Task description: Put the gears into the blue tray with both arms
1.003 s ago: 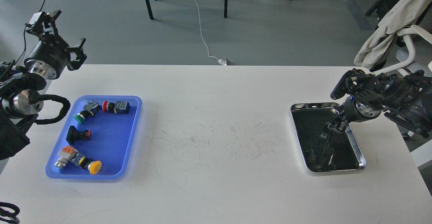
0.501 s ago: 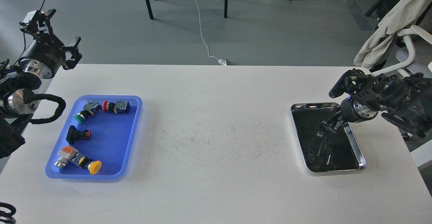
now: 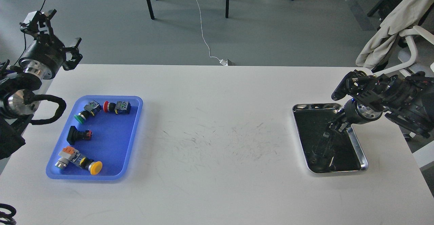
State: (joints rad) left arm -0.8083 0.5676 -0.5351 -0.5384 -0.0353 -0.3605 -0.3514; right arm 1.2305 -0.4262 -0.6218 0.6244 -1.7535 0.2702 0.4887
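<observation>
The blue tray [image 3: 113, 143] lies on the left of the white table and holds several colourful push-button switches [image 3: 117, 107]. A small black gear can just be made out near the steel tray's near left corner; the tray's dark inside makes it hard to see. My left gripper [image 3: 59, 30] hangs open and empty above the table's far left corner, behind the blue tray. My right gripper [image 3: 334, 127] points down into the shiny steel tray [image 3: 360, 150] on the right. Its fingers are dark against the dark tray floor and cannot be told apart.
The white table [image 3: 217, 133] carries faint scuff marks in the middle between the two trays. A chair with a beige cloth [image 3: 390, 24] stands off the right edge. Table legs and cables are on the floor behind.
My left arm moved slightly to the left, then held still. My right gripper shifted only slightly over the steel tray.
</observation>
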